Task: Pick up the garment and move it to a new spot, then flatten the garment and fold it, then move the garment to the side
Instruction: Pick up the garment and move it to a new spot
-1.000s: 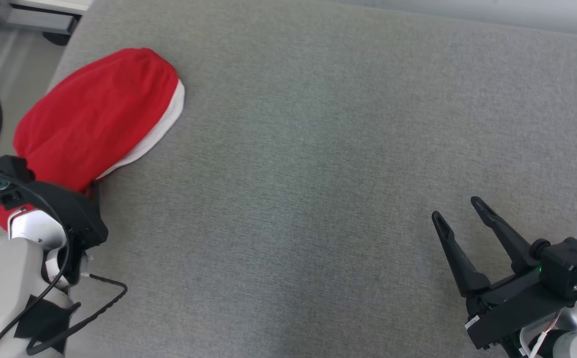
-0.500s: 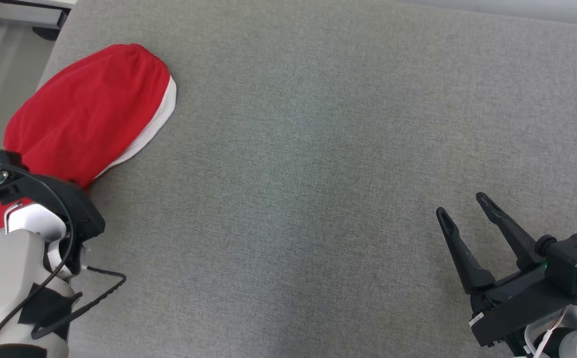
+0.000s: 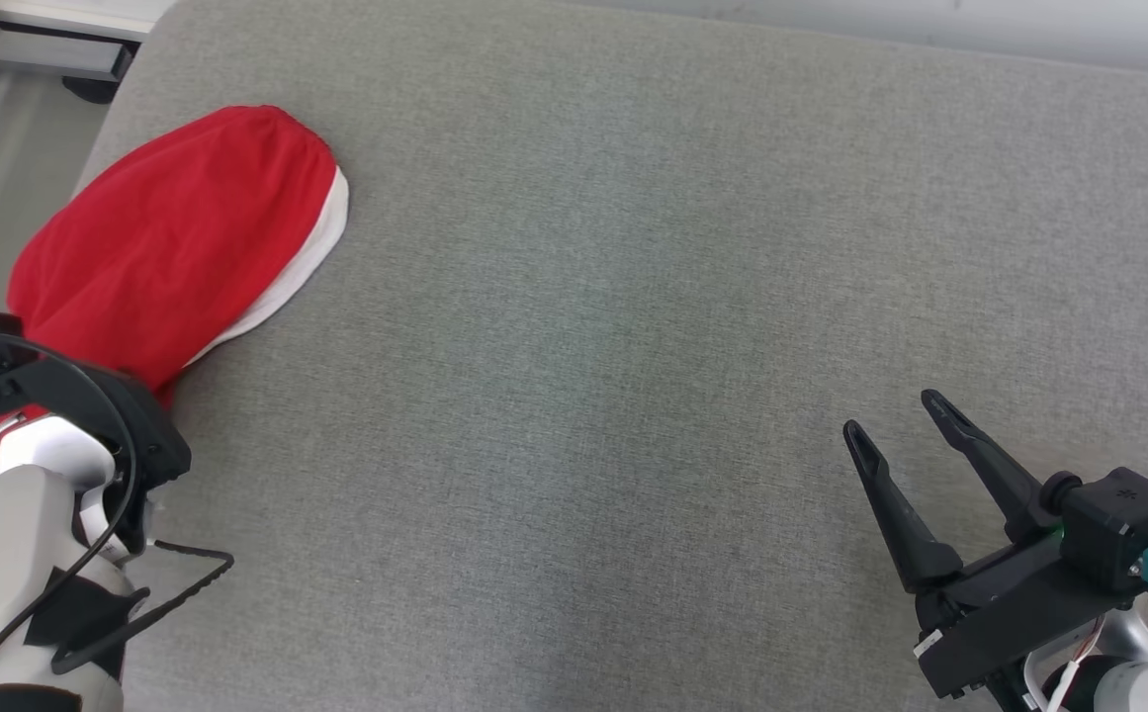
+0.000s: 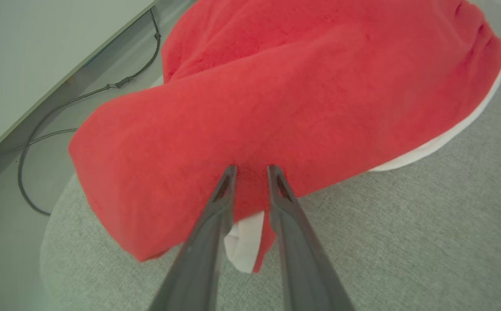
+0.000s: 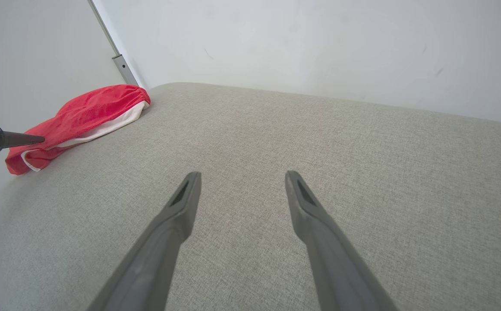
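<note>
The garment (image 3: 178,237) is a red bundle with a white band, lying at the far left corner of the grey padded table (image 3: 583,346). In the left wrist view my left gripper (image 4: 251,168) has its two fingers drawn close together at the garment's (image 4: 297,86) near edge. The head view shows only that arm's wrist housing (image 3: 69,415), which covers the fingers. My right gripper (image 3: 890,415) stands open at the near right over bare table, far from the garment (image 5: 86,114), and its spread fingers (image 5: 242,175) hold nothing.
The table's rounded left edge (image 4: 60,207) runs close beside the garment, with floor and loose cables (image 4: 39,129) beyond it. A pale cabinet (image 4: 26,56) stands left of the table. A white wall (image 5: 319,43) backs the far side.
My left gripper's fingers have come close together at the garment's near edge. The head view has shifted a little. The right arm holds still.
</note>
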Motion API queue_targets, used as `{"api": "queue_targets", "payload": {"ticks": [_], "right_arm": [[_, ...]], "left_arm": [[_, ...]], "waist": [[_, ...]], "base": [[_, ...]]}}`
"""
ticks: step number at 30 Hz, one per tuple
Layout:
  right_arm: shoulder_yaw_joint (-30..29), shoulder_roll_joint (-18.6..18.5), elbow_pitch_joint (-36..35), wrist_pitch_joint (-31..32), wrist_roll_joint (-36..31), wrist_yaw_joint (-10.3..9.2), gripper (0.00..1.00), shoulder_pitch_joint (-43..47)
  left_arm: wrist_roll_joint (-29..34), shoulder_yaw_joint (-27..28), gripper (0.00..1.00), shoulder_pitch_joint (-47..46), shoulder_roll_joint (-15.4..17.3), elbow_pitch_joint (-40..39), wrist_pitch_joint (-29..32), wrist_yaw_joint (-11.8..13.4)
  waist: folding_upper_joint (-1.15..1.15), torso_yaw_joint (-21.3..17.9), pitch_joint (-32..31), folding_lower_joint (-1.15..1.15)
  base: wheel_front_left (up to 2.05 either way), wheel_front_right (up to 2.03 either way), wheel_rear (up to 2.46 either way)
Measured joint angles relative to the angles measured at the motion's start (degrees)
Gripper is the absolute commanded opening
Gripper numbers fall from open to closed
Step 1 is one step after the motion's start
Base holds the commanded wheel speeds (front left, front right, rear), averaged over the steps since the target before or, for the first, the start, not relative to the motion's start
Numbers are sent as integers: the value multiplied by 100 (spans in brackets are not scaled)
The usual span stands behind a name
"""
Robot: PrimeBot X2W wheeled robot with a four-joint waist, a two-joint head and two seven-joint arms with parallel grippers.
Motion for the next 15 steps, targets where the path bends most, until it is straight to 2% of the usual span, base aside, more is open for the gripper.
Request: {"api": "queue_targets", "payload": {"ticks": [9, 15], "right_arm": [[-101, -18, -31, 1, 1, -29, 100, 10], [-104, 33, 112, -14, 57, -32, 100, 6]], "left_arm": [[148, -103, 100, -132, -111, 38, -104, 0], [336, -253, 100, -248, -235, -116, -567, 1]], "waist": [[0, -80, 88, 0], [0, 13, -29, 0]], "base": [[0, 0, 0], [0, 0, 0]]}}
